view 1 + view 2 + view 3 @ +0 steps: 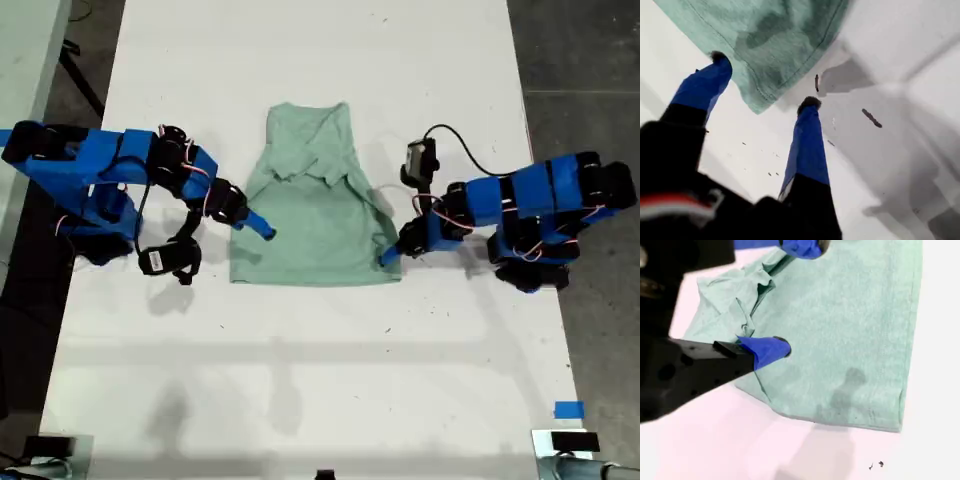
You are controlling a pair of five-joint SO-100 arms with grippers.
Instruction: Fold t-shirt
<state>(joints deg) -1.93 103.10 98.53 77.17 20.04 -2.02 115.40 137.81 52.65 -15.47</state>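
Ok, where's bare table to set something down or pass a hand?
The wide table strip below the t-shirt hem in the exterior view is bare, so is the strip above its collar. Crowded: both flanks, where my second gripper and my first gripper sit.

T-shirt (318, 215) on table (320, 370), between arms

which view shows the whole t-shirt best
The exterior view: the t-shirt lies whole on the table, sleeves folded in. The first wrist view shows only one corner of it, the second wrist view just its lower part and a bunched side.
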